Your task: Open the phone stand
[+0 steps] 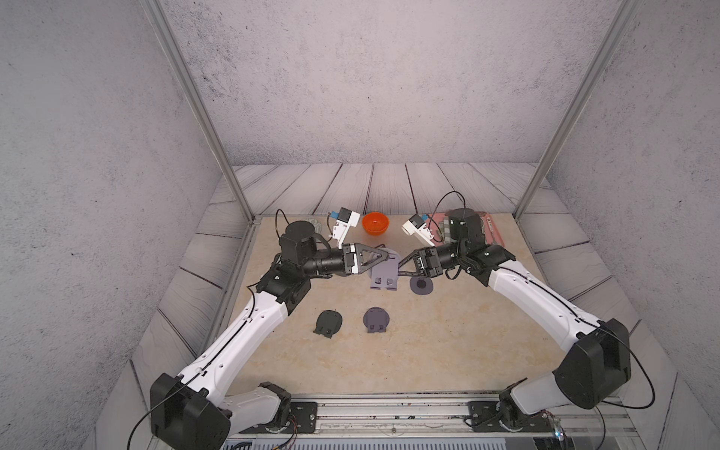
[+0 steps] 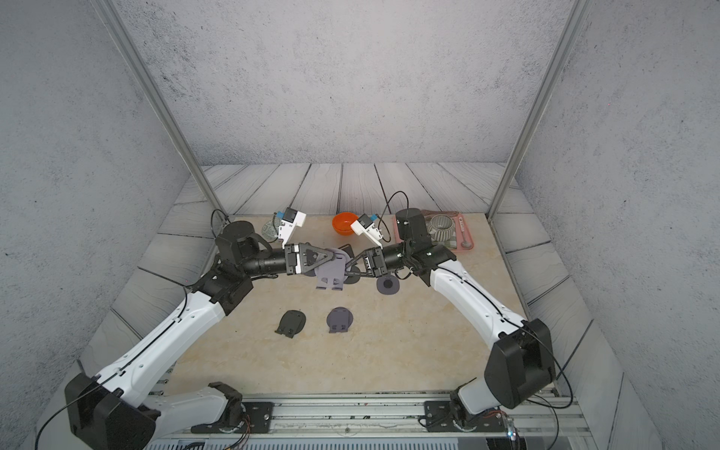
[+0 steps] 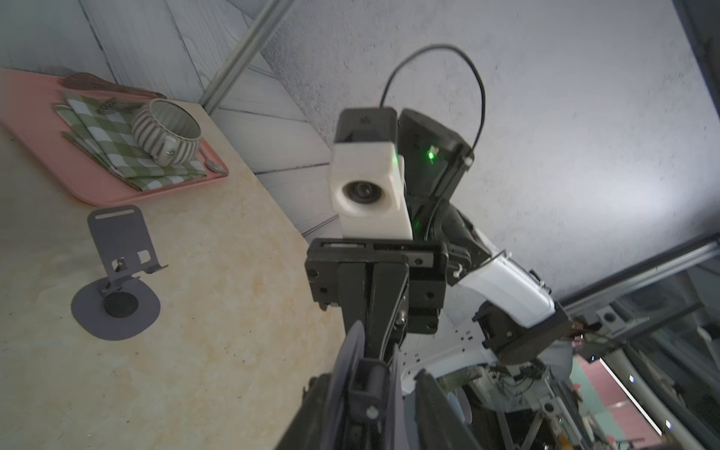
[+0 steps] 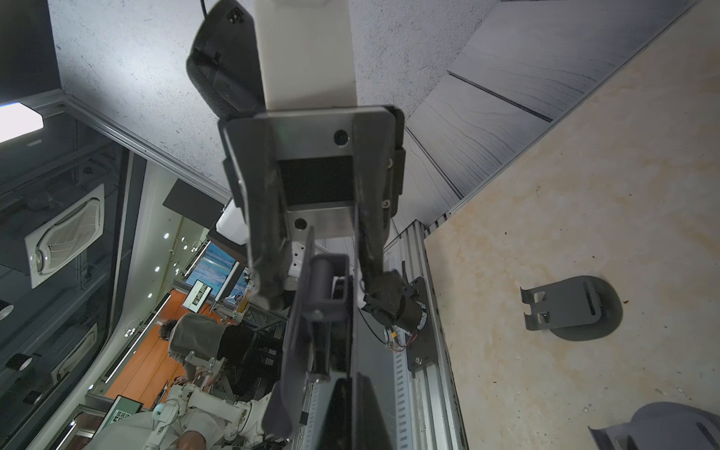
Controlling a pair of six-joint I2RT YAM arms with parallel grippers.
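Note:
A grey folding phone stand [image 1: 383, 274] [image 2: 330, 274] hangs in mid-air between my two grippers, its two plates slightly parted at the hinge. My left gripper [image 1: 387, 255] [image 3: 370, 378] is open and straddles the stand [image 3: 352, 350]; a gap shows between one plate and the finger beside it. My right gripper [image 1: 400, 268] [image 4: 352, 380] comes in from the opposite side. It is shut on one thin plate of the stand [image 4: 300, 343], and the other plate curves away beside the hinge.
An opened stand [image 1: 422, 285] [image 3: 117, 272] rests on the table just right of the grippers. Two folded stands, one dark [image 1: 328, 323] and one grey [image 1: 376, 320], lie nearer the front. An orange bowl [image 1: 375, 223] and a pink tray [image 2: 463, 243] holding a striped cup [image 2: 440, 228] stand at the back.

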